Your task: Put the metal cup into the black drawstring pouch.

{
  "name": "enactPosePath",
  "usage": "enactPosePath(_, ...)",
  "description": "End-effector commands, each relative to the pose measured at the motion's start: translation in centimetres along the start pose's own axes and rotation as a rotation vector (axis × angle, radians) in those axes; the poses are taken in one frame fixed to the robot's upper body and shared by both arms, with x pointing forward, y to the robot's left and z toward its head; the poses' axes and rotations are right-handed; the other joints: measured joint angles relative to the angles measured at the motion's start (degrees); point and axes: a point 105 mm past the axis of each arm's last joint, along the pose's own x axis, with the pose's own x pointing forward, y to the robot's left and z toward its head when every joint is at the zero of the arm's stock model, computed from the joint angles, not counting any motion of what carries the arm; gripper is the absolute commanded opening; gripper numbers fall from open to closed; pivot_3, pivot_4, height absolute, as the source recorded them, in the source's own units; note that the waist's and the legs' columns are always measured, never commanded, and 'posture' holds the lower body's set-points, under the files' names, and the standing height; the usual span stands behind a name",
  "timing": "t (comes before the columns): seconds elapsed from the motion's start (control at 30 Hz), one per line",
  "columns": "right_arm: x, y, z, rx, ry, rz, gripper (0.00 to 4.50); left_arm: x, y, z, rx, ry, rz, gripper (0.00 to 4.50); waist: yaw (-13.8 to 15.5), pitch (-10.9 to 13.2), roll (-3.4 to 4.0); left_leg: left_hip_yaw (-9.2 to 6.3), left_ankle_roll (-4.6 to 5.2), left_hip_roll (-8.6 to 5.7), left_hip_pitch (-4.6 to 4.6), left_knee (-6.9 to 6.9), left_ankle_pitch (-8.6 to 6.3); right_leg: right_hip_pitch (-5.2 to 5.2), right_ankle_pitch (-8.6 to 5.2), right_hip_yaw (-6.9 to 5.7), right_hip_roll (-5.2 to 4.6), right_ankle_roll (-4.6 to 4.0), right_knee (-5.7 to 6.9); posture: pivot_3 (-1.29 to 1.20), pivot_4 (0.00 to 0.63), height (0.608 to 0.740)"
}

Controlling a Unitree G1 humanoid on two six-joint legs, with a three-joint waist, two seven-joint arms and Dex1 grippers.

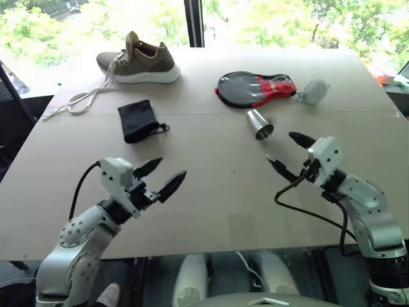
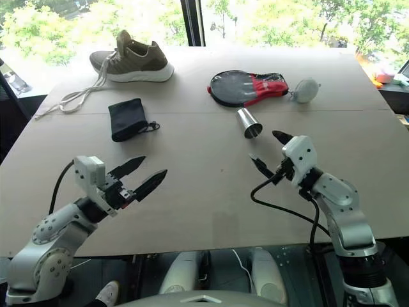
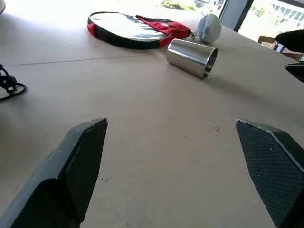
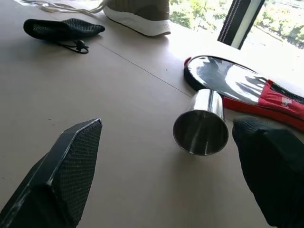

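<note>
The metal cup point(image 1: 259, 124) lies on its side on the table, its open mouth toward me, just in front of the black-and-red case. It also shows in the right wrist view as the cup point(image 4: 203, 124). The black drawstring pouch point(image 1: 137, 120) lies flat to the left, its cord trailing right. My right gripper point(image 1: 289, 151) hovers open a short way in front of the cup, empty. My left gripper point(image 1: 161, 176) stands open and empty in front of the pouch, well apart from it.
An olive shoe point(image 1: 139, 61) with long white laces sits at the back left. A flat oval black-and-red case point(image 1: 254, 88) and a pale grey ball-like object point(image 1: 314, 91) lie behind the cup. The brown table point(image 1: 211, 198) is bare between the grippers.
</note>
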Motion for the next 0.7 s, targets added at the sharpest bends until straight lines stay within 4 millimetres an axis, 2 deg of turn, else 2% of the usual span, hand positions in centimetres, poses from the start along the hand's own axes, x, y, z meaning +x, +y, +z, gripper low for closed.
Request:
enactPosePath(0.03,0.0,2.3,2.2,-0.041,-0.099,0.126,4.48,0.0,1.9,1.0,0.1,-0.008,0.103,4.47,0.07,0.0,0.0,-0.02,0.0,0.0,0.0,0.0,0.0,0.0,0.0,-0.02,0.0,0.0,0.0,0.0,0.15,0.74)
enactPosePath(0.13,-0.1,3.4,2.7,-0.029,-0.131,0.193,4.48,0.1,4.6,1.3,0.244,0.055,0.236,4.47,0.04,0.0,0.0,-0.02,0.0,-0.01,0.01,0.02,0.0,0.04,0.0,-0.02,0.01,0.0,0.0,0.0,0.15,0.74)
enactPosePath(0.23,-0.3,3.8,3.0,-0.033,-0.148,0.229,4.48,0.2,7.1,1.8,0.528,0.144,0.404,4.47,0.11,0.0,0.0,-0.03,0.0,-0.01,0.04,0.03,0.0,0.06,0.0,-0.04,0.02,0.0,-0.01,0.0,0.15,0.74)
enactPosePath(0.3,-0.3,3.8,3.0,-0.043,-0.151,0.231,4.48,0.3,8.2,2.1,0.597,0.176,0.479,4.47,0.13,0.0,0.0,-0.02,0.0,-0.02,0.05,0.03,0.0,0.07,0.0,-0.04,0.02,0.0,-0.02,0.0,0.15,0.74)
enactPosePath(0.47,-0.1,3.9,3.1,-0.067,-0.155,0.235,4.48,1.3,9.3,3.0,0.88,0.267,0.574,4.47,0.28,0.01,-0.02,-0.01,0.0,-0.01,0.02,0.03,0.0,0.07,0.0,-0.07,0.0,0.01,-0.03,0.0,0.15,0.74)
enactPosePath(0.7,0.0,4.2,3.3,-0.076,-0.159,0.212,4.48,3.4,11.2,2.9,0.981,0.375,0.591,4.47,0.38,0.01,-0.02,0.0,-0.01,-0.01,0.02,0.03,0.0,0.06,0.0,-0.08,0.0,0.01,0.0,0.0,0.15,0.74)
